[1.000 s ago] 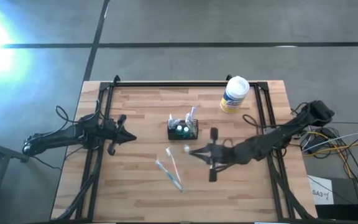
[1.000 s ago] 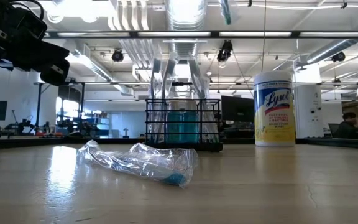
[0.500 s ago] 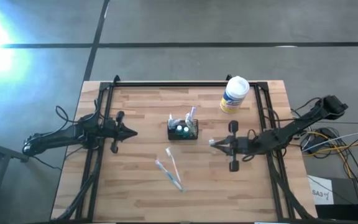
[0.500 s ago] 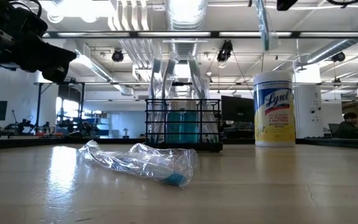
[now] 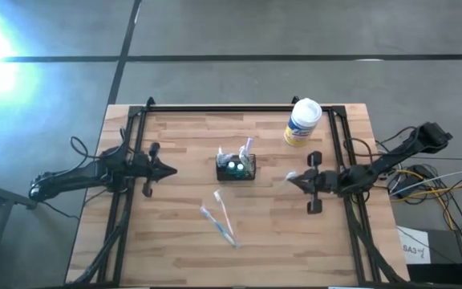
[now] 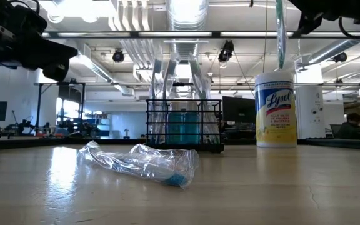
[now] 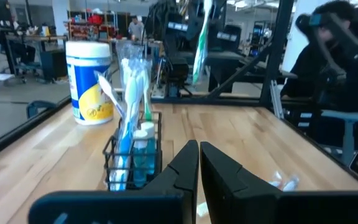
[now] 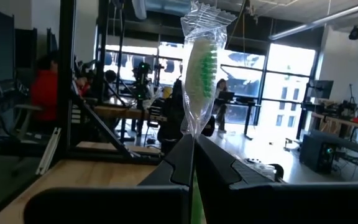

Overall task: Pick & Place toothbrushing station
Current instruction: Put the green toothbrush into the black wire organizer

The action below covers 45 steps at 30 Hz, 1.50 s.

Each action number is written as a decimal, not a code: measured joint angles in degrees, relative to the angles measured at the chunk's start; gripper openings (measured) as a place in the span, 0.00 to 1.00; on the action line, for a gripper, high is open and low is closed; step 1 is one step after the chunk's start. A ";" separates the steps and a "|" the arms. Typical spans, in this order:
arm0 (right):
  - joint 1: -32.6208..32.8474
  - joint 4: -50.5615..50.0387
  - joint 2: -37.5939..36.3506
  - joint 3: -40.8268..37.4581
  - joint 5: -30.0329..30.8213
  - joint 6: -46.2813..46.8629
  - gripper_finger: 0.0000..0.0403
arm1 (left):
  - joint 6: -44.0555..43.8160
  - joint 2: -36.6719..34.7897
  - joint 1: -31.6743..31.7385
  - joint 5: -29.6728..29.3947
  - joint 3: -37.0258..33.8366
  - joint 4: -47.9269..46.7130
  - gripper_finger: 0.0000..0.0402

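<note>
Clamped on a wrapped green toothbrush (image 8: 199,68), my right gripper (image 5: 293,178) hangs near the table's (image 5: 175,249) right edge; only my wrist view shows those bristles. Left gripper (image 5: 169,170) waits closed, left edge. Toothbrushing station (image 5: 237,168) stands mid-table.

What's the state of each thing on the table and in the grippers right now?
Black wire-mesh caddy: upright mid-table, holding wrapped toothbrushes and a blue-green item.
Green-bristled toothbrush in clear wrapper: held off the table, bristle end away from the fingers.
Right gripper: shut on that toothbrush, right of the caddy.
Left gripper: shut, empty, left of the caddy.
Two wrapped toothbrushes: lying flat in front of the caddy.
White-and-yellow wipes tub: upright, lid on.
</note>
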 joint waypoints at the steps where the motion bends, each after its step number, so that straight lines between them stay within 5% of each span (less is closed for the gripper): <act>1: 0.00 0.04 -1.08 -0.82 0.00 -0.46 0.02 | -0.05 0.00 0.00 0.01 0.00 0.55 0.05; 15: 0.00 -0.15 -18.61 -10.92 0.07 -3.30 0.02 | -3.04 0.00 0.00 -1.31 0.00 2.21 0.05; 21: 0.02 -11.42 -28.48 -10.54 -5.83 -5.44 0.02 | -2.99 0.00 -0.02 -2.63 0.00 2.21 0.05; 30: -0.05 -32.42 -50.05 -9.88 -0.04 -5.69 0.02 | -2.50 -0.03 -0.02 -7.44 0.00 2.30 0.05; 45: -1.03 -40.70 -48.31 -10.80 -3.89 1.75 0.02 | -1.72 0.52 -0.03 -8.11 -0.98 2.75 0.05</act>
